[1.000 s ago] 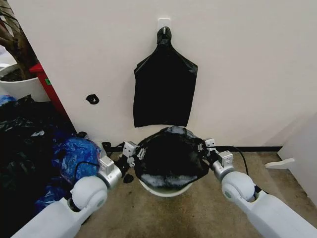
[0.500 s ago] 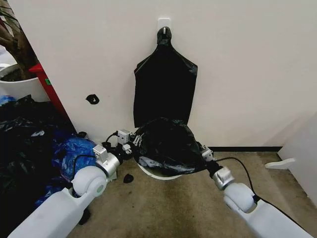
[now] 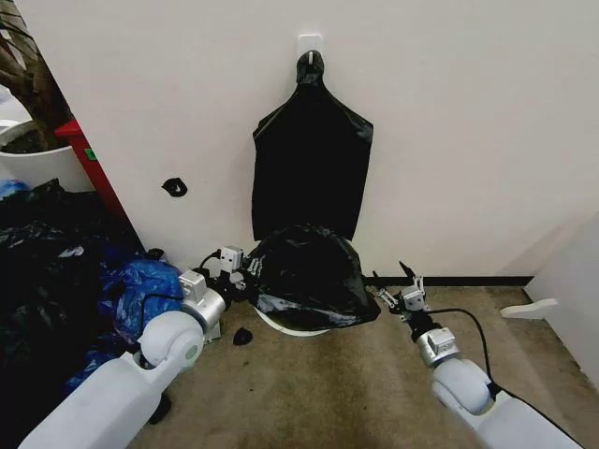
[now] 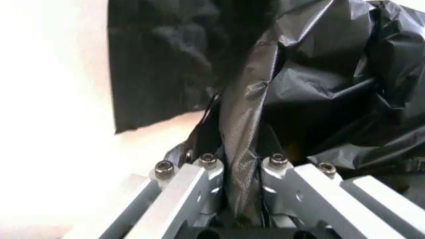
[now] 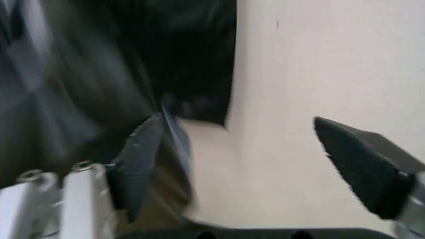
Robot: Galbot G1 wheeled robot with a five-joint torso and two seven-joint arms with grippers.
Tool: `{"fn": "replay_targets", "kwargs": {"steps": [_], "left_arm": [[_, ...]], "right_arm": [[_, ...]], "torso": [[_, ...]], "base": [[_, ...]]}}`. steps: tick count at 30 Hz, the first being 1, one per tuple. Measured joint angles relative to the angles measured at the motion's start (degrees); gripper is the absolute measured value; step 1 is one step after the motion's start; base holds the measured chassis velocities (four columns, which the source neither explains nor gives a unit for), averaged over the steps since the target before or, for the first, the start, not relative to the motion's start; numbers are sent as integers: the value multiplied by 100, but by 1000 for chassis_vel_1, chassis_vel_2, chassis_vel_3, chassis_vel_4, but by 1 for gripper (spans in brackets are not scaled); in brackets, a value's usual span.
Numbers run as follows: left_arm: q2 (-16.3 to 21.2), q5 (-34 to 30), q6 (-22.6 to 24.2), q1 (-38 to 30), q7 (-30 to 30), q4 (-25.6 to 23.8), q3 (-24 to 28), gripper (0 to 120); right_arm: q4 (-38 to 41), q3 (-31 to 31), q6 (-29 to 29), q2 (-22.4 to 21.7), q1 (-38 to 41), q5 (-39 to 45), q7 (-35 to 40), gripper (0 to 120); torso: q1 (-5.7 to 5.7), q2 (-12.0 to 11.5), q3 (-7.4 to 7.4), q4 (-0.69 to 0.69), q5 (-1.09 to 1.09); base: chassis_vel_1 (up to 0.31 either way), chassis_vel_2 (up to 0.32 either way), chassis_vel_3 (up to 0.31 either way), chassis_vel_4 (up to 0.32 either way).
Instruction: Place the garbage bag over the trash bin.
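The glossy black garbage bag (image 3: 309, 276) is draped over the trash bin, whose cream rim (image 3: 292, 327) peeks out below the bag's front edge. My left gripper (image 3: 236, 273) is at the bag's left side, shut on a fold of the plastic (image 4: 240, 149). The fingers (image 4: 199, 184) pinch the film between them. My right gripper (image 3: 398, 297) hovers just right of the bag, open and apart from it. Its dark fingertips (image 5: 359, 159) stand wide, with bare wall between them and the bag (image 5: 99, 74) off to one side.
A flat black bag bundle (image 3: 311, 168) hangs from a wall hook right behind the bin. Heaped blue and black bags (image 3: 94, 290) fill the floor on the left, under a white plant pot (image 3: 37, 164). A black scrap (image 3: 242, 337) lies by the bin. Open carpet lies in front.
My right gripper has let go of the bag and drawn back to the right, now open. The bag has moved toward the wall and settled lower over the bin, with the left gripper still holding.
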Motion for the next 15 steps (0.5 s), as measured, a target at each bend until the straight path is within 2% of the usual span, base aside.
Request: {"fn": "replay_targets", "kwargs": {"steps": [2, 6, 10, 11, 13, 15], "left_arm": [[-8, 19, 151, -1, -208, 11, 20, 4], [-29, 23, 289, 7, -496, 15, 30, 4], [-58, 6, 311, 26, -612, -59, 9, 4], [-58, 6, 311, 26, -612, -59, 9, 4], [-59, 2, 308, 26, -644, -136, -5, 4], [-49, 10, 294, 25, -650, -181, -6, 4]], "right_arm": [[437, -20, 28, 92, 1, 707, 210, 94], [1020, -121, 266, 229, -67, 964, 429, 100], [1394, -333, 465, 144, -427, 80, -206, 100], [1394, -333, 465, 144, -427, 80, -206, 100], [1537, -438, 243, 30, -700, -717, -425, 100], [1648, -512, -59, -56, -883, -1152, -475, 100]], "torso": [[1, 0, 1, -1, 0], [0, 0, 0, 3, -1], [0, 0, 0, 0, -1], [0, 0, 0, 0, -1], [0, 0, -1, -1, 0], [0, 0, -1, -1, -1]], "base": [[0, 0, 0, 0], [0, 0, 0, 0], [0, 0, 0, 0], [0, 0, 0, 0], [0, 0, 0, 0], [0, 0, 0, 0]]}}
